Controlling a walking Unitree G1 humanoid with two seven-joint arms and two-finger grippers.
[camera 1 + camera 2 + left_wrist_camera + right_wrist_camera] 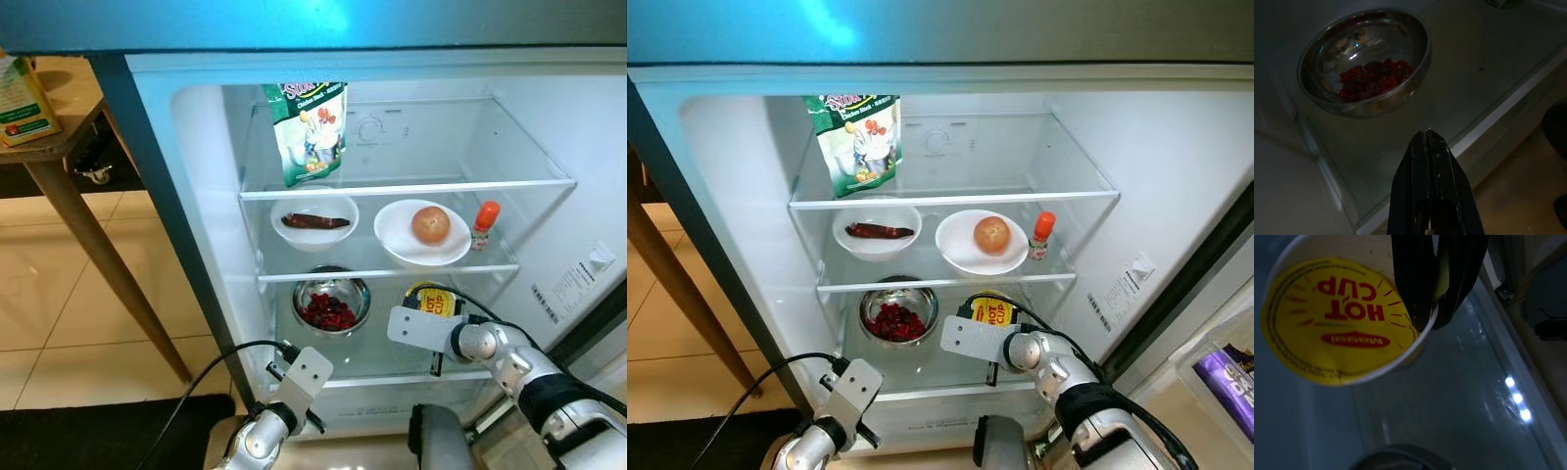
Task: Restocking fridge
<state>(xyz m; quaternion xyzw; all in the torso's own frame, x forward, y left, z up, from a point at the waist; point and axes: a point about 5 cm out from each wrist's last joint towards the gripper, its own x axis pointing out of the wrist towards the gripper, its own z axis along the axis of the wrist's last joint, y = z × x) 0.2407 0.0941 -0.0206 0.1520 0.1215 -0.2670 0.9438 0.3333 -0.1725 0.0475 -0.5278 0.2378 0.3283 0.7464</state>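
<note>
Fridge (196, 196): door open, white inside, three glass shelves in view.
Top shelf (411, 184): green chicken stock pouch (309, 127) upright at its left end.
Middle shelf (382, 266): white bowl (313, 208) with a dark red chilli (315, 222) on the left; white plate (392, 240) with one onion (430, 224) beside it; small red-capped bottle (484, 224) at the right end.
Bottom shelf (382, 362): steel bowl (331, 302) of dark red berries (1374, 78) on the left, yellow-lidded Hot Cup (1337, 318) on the right, well back from the front edge.
Wooden table (59, 147): left of the fridge, a green carton (20, 103) on its top.
Right gripper (1432, 318): reached in over the bottom shelf, fingers (1410, 279) closed on the rim of the Hot Cup, one inside and one outside the edge.
Left gripper (1428, 134): low in front of the bottom shelf's front edge, near the steel bowl and apart from it, fingers pressed together on nothing.
</note>
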